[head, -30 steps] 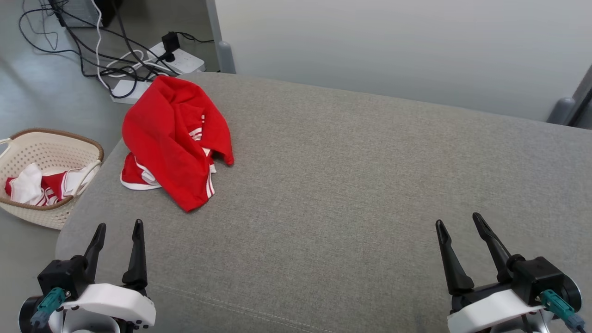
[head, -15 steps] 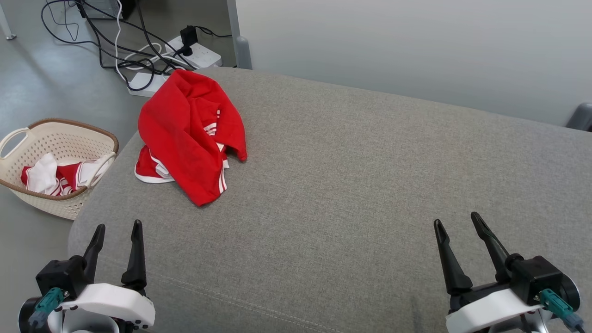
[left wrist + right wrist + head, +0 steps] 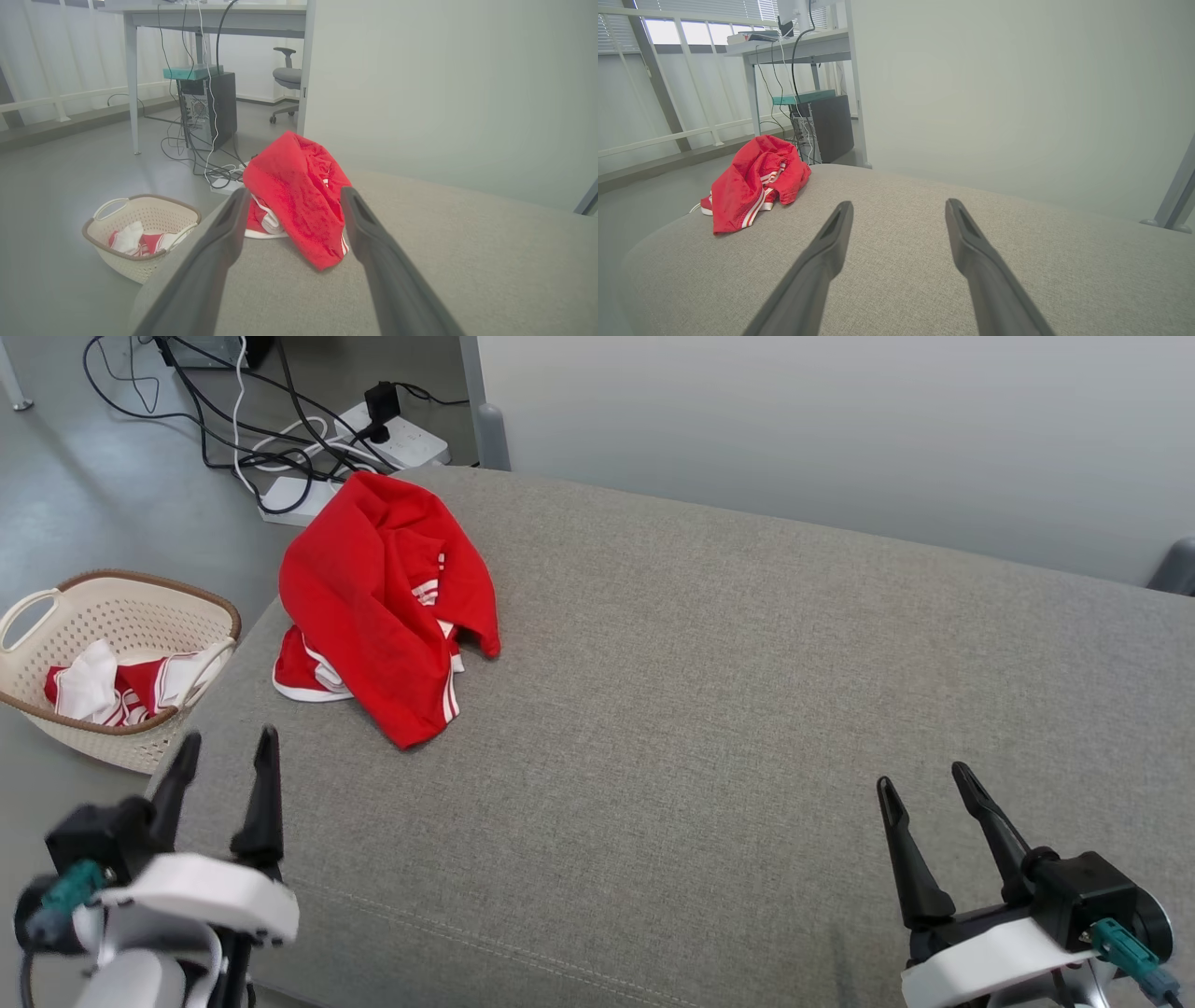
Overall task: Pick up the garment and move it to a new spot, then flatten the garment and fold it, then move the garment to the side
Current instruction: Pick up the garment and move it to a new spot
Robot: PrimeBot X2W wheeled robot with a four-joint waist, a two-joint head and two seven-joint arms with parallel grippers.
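a red garment [image 3: 378,607] with white stripes lies crumpled in a heap near the grey cushion's [image 3: 747,709] far-left corner

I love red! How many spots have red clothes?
2. One crumpled red garment lies far left on the grey cushion; red-and-white clothes sit in the cream laundry basket on the floor. More may hide underneath.

A pale wall [image 3: 420,93] meets the grey floor [image 3: 70,186]; a desk [image 3: 243,21], computer tower [image 3: 216,108] and office chair [image 3: 286,74] stand near bright windows [image 3: 677,31].
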